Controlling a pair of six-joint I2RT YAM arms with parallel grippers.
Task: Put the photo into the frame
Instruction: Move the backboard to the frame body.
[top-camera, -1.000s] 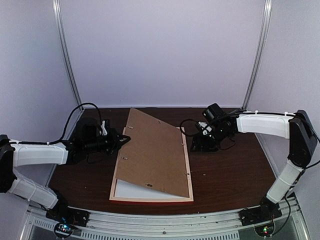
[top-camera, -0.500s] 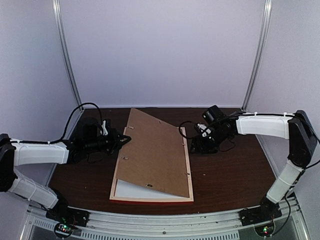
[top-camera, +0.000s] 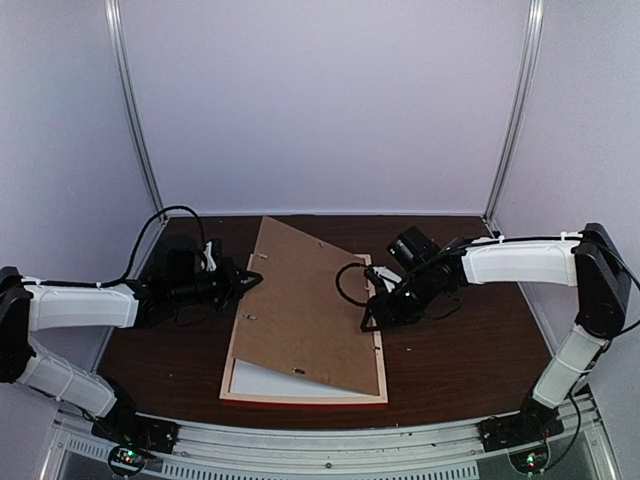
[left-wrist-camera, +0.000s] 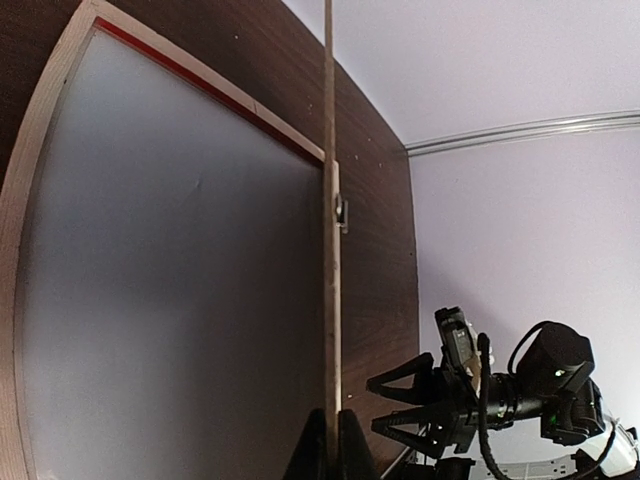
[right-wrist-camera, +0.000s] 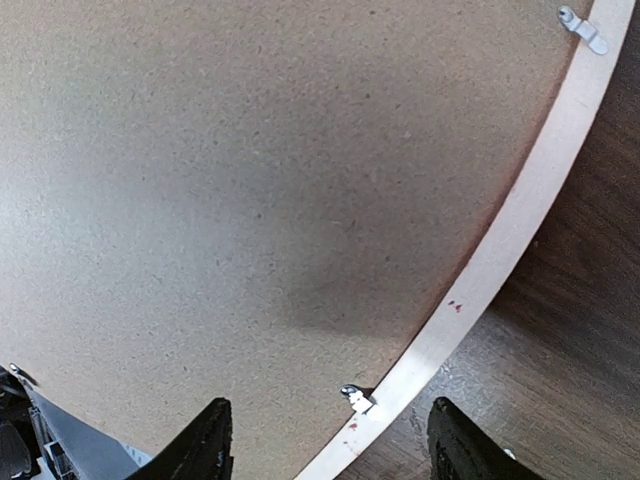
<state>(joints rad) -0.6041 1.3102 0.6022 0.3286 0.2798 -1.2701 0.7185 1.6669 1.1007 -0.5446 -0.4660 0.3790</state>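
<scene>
Plainly the job is midway at best. On the left, the left jaws are clenched on the left edge of the brown backing board (top-camera: 305, 305). In the left wrist view their fingertips (left-wrist-camera: 308, 455) pinch that edge, which runs up the picture as a thin line. The board appears lifted on its left side and down toward the right rail of the frame (top-camera: 300, 399). It sits skewed, its far corner seeming to reach past the frame's far end. The frame lies face down on the table (top-camera: 460, 350), pale wood back upward and red showing along its near edge. Under the raised board a pale sheet (top-camera: 256, 380) fills the opening. I cannot tell whether that is the photo lying face down or some other sheet. No red-orange print shows in any view, so these pictures do not settle where the photo is. On the right, the right jaws are released, spread and grasping nothing, low over the frame's right rail near a small metal turn tab (right-wrist-camera: 356, 398).

By my reading, the board is not yet seated square in the recess and the tabs are not turned over it. If the photo is not already inside, it must go in first.
</scene>
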